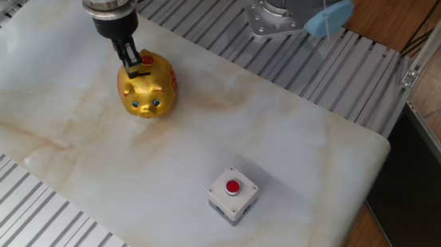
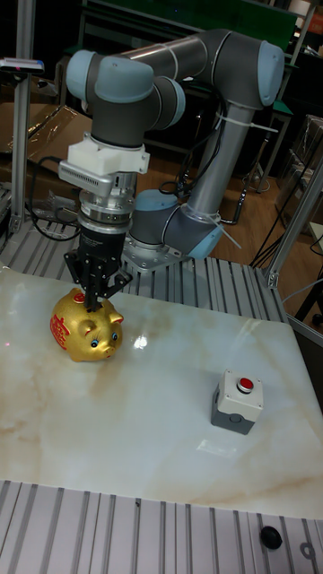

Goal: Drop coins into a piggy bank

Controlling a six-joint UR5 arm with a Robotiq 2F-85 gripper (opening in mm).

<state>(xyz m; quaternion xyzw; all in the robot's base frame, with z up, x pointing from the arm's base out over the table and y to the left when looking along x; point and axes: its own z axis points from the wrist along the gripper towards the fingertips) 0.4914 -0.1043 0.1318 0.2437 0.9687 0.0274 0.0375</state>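
Note:
The gold piggy bank [image 1: 148, 86] [image 2: 86, 326] stands on the marble slab at the far left, snout toward the front. My gripper [image 1: 130, 65] [image 2: 92, 303] hangs straight down over it. The fingers are slightly open, and their tips touch the top of the pig's back by the red marking. No coin shows between the fingers or on the pig. A small dark round disc [image 2: 269, 536] lies on the metal slats in front of the slab, and I cannot tell whether it is a coin.
A grey square box with a red push-button [image 1: 232, 194] [image 2: 239, 402] sits on the slab toward the front right. The arm's base [image 1: 290, 5] stands behind the slab on ribbed metal slats [image 1: 55, 242]. The slab's right edge [image 1: 382, 145] drops off to the floor.

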